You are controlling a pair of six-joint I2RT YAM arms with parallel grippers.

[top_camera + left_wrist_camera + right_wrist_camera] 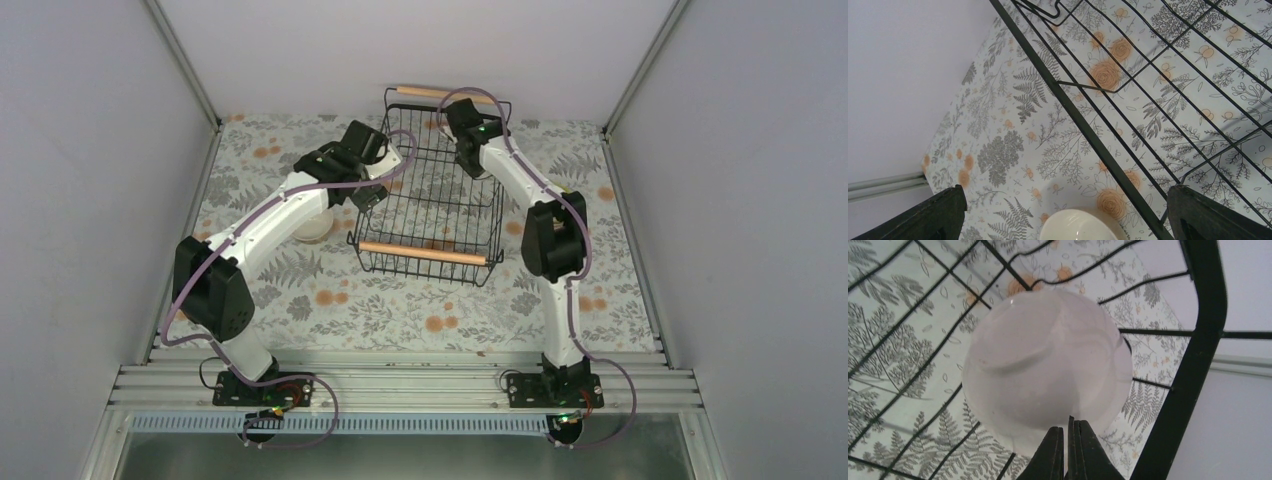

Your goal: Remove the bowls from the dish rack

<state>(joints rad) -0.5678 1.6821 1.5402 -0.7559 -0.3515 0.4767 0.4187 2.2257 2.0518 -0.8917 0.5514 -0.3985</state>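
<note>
So the dish rack [425, 270] sits toward the far middle of the floral tablecloth [400, 315], turned a bit. Its far wooden handle [430, 93] is close to the back wall, and the near handle [425, 253] faces the arm bases.

The right gripper [1068, 422] is down inside the rack at the far right corner. Its fingers are pressed together on the near rim of a white bowl [1048, 365]. The rack's thick black rim [1198, 355] runs just to the right of that bowl, so it's a tight spot.

The left gripper [1066, 189] hangs over the rack's left edge with the fingers spread wide and nothing between them. Under it, a second white bowl [1078, 225] sits on the cloth just outside the rack's left rim wire, partly under the left arm in the top view.

For room, there's a wide bare strip of cloth between the rack and the bases, plus more out to the left wall [90, 200]. The right side is narrower because the right arm's elbow [553, 240] hangs over it.
</note>
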